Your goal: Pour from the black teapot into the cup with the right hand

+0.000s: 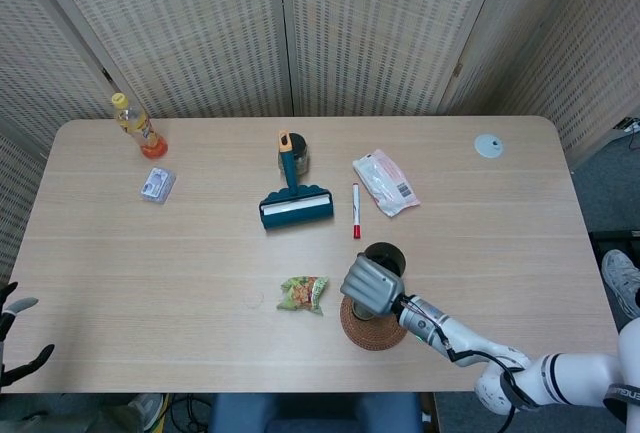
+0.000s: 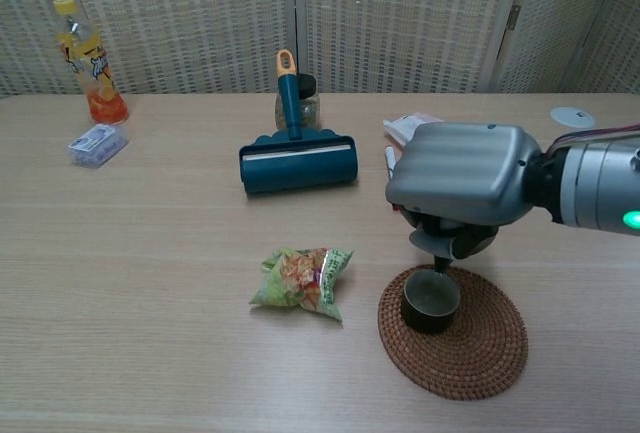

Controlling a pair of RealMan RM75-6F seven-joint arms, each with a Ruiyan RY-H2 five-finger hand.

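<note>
My right hand grips the black teapot, which is mostly hidden under it. The pot is tipped, with its spout pointing down just above the small dark cup. That cup stands on a round woven coaster; in the head view the hand covers the cup. Whether liquid is flowing cannot be made out. My left hand shows only at the lower left corner of the head view, off the table, fingers apart and holding nothing.
A green snack packet lies left of the coaster. Behind are a teal lint roller, a red-capped marker, a white sachet, a drink bottle, a small clear packet and a white disc.
</note>
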